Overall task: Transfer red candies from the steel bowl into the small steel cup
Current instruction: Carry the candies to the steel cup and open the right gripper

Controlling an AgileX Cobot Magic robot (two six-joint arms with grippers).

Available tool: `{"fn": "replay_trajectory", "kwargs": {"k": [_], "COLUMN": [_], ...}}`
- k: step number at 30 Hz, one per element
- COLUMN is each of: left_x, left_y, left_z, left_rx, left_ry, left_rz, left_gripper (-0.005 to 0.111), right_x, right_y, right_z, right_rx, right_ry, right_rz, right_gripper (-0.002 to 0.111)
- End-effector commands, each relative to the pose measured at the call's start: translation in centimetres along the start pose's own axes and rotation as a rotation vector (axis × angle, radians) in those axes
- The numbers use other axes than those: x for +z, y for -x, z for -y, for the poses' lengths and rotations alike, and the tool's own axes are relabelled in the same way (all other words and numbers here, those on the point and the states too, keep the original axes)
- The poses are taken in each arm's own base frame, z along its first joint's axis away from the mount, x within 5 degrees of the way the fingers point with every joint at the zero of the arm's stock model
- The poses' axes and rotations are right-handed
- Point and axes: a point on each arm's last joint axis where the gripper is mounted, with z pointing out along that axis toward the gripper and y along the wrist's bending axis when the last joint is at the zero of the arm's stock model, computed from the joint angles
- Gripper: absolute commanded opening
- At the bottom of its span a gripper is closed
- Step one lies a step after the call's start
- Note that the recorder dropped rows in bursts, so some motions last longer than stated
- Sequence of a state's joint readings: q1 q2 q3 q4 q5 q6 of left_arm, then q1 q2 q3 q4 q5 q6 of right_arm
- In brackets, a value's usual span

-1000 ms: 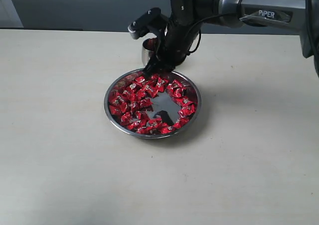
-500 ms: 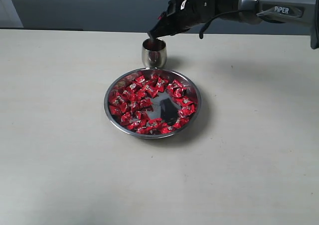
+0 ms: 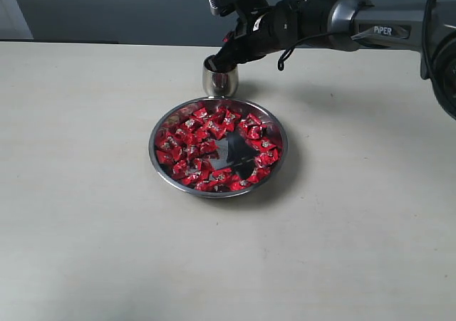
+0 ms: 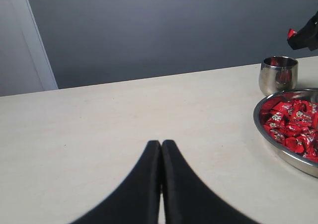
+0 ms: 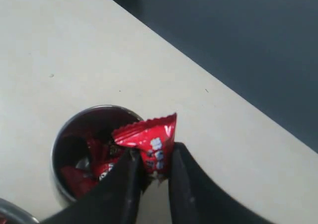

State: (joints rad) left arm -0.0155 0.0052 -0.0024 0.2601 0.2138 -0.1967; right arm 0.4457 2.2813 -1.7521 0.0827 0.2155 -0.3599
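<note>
The steel bowl sits mid-table, ringed with many red candies; it also shows in the left wrist view. Just behind it stands the small steel cup, with a few red candies inside. My right gripper hovers over the cup's rim, shut on one red candy that sticks out past the fingertips. My left gripper is shut and empty, high over bare table well to the left of the bowl.
The pale table spreads on all sides of the bowl. A dark wall runs behind its far edge. The right arm reaches in from the upper right.
The right gripper rose from the bowl's far rim with a candy, swung back over the cup, then dropped lower toward the cup's mouth. The left gripper's earlier state is not shown.
</note>
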Motion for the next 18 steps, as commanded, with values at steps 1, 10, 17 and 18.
{"fn": "replay_trajectory", "kwargs": {"k": [1, 10, 17, 18], "left_x": [-0.02, -0.02, -0.02, -0.02], "left_y": [0.00, 0.00, 0.00, 0.00], "left_z": [0.06, 0.06, 0.06, 0.06], "left_rx": [-0.007, -0.007, -0.007, -0.007], "left_ry": [-0.008, -0.008, -0.008, -0.008], "left_rz": [0.009, 0.009, 0.009, 0.009], "left_gripper": [0.000, 0.000, 0.000, 0.000], "right_x": [-0.11, -0.11, -0.11, -0.11], "right_y": [0.21, 0.02, 0.25, 0.25], "right_z": [0.27, 0.20, 0.29, 0.29], "right_rx": [-0.004, -0.004, -0.004, -0.004], "right_ry": [-0.009, -0.001, -0.011, -0.011], "right_rz": [0.018, -0.003, 0.023, 0.023], "right_gripper": [0.001, 0.025, 0.037, 0.037]}}
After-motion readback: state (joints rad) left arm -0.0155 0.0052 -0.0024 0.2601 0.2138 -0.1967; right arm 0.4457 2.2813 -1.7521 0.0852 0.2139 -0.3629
